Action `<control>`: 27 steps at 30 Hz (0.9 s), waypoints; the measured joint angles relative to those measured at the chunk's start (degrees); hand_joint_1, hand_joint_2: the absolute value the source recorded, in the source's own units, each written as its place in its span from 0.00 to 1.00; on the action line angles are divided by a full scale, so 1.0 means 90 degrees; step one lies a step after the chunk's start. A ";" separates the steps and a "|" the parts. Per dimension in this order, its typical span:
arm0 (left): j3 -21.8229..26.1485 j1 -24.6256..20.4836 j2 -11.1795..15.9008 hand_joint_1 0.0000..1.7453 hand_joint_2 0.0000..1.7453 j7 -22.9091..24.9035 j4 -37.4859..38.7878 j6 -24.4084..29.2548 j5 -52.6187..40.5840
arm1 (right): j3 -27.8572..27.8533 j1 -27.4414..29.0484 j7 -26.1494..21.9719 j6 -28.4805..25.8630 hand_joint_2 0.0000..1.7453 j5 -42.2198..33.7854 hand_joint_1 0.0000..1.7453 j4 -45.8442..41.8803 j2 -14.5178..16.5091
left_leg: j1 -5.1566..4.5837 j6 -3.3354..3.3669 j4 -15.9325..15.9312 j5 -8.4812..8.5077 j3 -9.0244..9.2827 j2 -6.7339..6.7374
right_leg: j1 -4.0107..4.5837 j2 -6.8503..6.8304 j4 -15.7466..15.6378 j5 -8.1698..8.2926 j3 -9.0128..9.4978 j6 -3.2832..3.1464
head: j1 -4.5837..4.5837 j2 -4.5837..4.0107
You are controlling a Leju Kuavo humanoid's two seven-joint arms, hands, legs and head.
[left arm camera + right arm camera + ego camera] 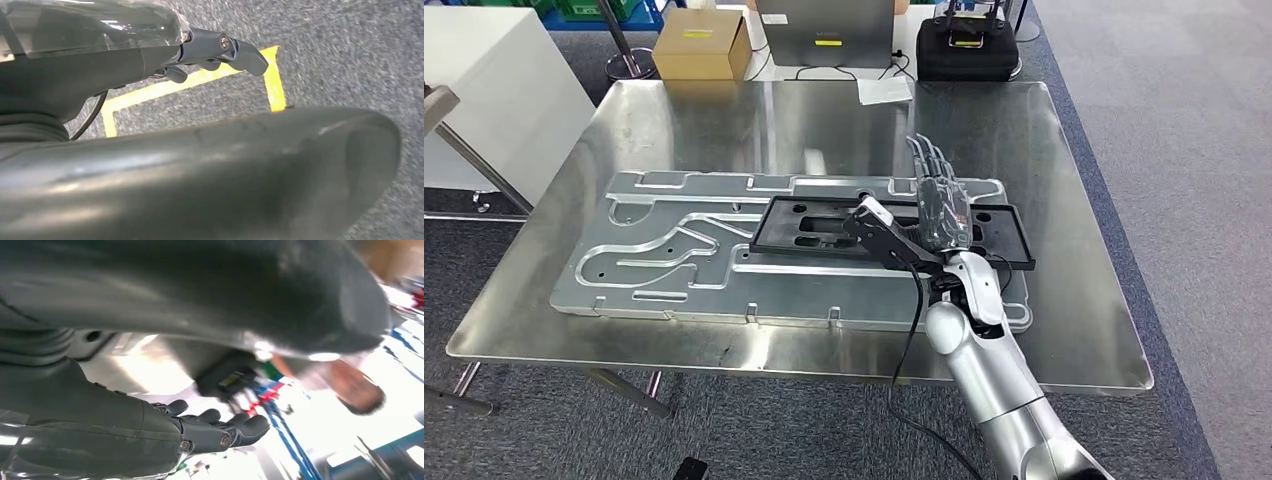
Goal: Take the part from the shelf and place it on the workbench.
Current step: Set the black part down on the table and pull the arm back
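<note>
So the right hand is flat w/ fingers stretched out and apart, holding nothing, hovering over or resting on the far end of the black part — can't tell if it's touching. That part lies flat on the big machined alu plate on the workbench. Bare benchtop beyond the fingertips and to the hand's right, up to the edge. Left hand hangs over carpet, fingers stretched out, holding nothing.

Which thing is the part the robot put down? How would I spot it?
Find the big shiny workbench. A silver grooved plate lies on it, and the black part lies on that plate by the right hand. It is the flat black frame with holes, everything under it silver.
</note>
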 joint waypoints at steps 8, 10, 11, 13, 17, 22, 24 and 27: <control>0.0117 0.0180 0.0047 0.00 0.00 -0.0450 0.0000 -0.0186 0.0653 | 0.0667 0.1550 -0.1402 -0.1744 0.00 -0.1707 0.00 -0.2511 0.0229 | 0.0014 0.0035 -0.0822 0.0458 0.0470 -0.0010 | 0.0021 0.0001 0.0031 -0.0026 0.0023 0.0057 | -0.0004 0.0000; 0.0238 0.0277 0.0063 0.00 0.00 -0.0546 0.0000 -0.0182 0.0857 | 0.0890 0.2196 -0.1664 -0.1758 0.00 -0.1925 0.00 -0.3236 0.0118 | -0.0020 0.0091 -0.0930 0.0482 0.0532 -0.0022 | 0.0028 -0.0001 0.0019 -0.0020 0.0031 0.0128 | -0.0002 0.0001; 0.0305 0.0328 0.0065 0.00 0.00 -0.0566 0.0000 -0.0164 0.0945 | 0.0988 0.2555 -0.1834 -0.1747 0.00 -0.2034 0.00 -0.3587 0.0020 | -0.0006 0.0135 -0.0953 0.0502 0.0534 -0.0024 | 0.0029 -0.0007 0.0017 -0.0027 0.0041 0.0171 | 0.0001 0.0001; 0.0442 0.0411 0.0066 0.00 0.00 -0.0561 0.0000 -0.0110 0.1112 | 0.1143 0.3280 -0.2256 -0.1736 0.00 -0.2322 0.00 -0.4218 -0.0224 | 0.0018 0.0239 -0.1021 0.0569 0.0530 -0.0012 | 0.0026 -0.0004 0.0137 -0.0206 0.0019 0.0243 | 0.0012 0.0000; 0.0753 0.0486 0.0058 0.00 0.00 -0.0500 0.0000 -0.0008 0.1433 | 0.1229 0.4724 -0.2770 -0.1983 0.00 -0.2861 0.00 -0.5038 -0.0623 | 0.0007 0.0344 -0.1039 0.0688 0.0371 0.0007 | 0.0009 0.0001 0.1511 -0.1195 -0.0411 0.0293 | 0.0034 0.0001; 0.1098 0.0558 -0.0015 0.00 0.00 -0.0438 0.0000 0.0070 0.1667 | 0.0979 0.6171 -0.3025 -0.2032 0.00 -0.3940 0.00 -0.5424 -0.0748 | -0.0010 0.0273 -0.0907 0.0842 0.0076 0.0007 | 0.0021 -0.0005 0.0473 -0.0769 0.0567 0.0258 | 0.0032 0.0001; 0.1207 0.0582 -0.0047 0.00 0.00 -0.0440 0.0000 0.0077 0.1718 | 0.0562 0.6620 -0.3399 -0.1420 0.00 -0.4309 0.00 -0.5442 -0.0518 | -0.0024 0.0206 -0.0869 0.0908 0.0039 -0.0001 | 0.0048 -0.0002 -0.0046 -0.0730 0.0886 0.0201 | 0.0038 0.0000; 0.1341 0.0614 -0.0077 0.00 0.00 -0.0459 0.0000 0.0094 0.1764 | -0.0422 0.7018 -0.4002 -0.0366 0.00 -0.4488 0.00 -0.5266 0.0169 | -0.0017 0.0087 -0.0876 0.0992 0.0017 -0.0008 | 0.0052 -0.0006 -0.0102 -0.0615 0.0796 0.0067 | 0.0049 0.0000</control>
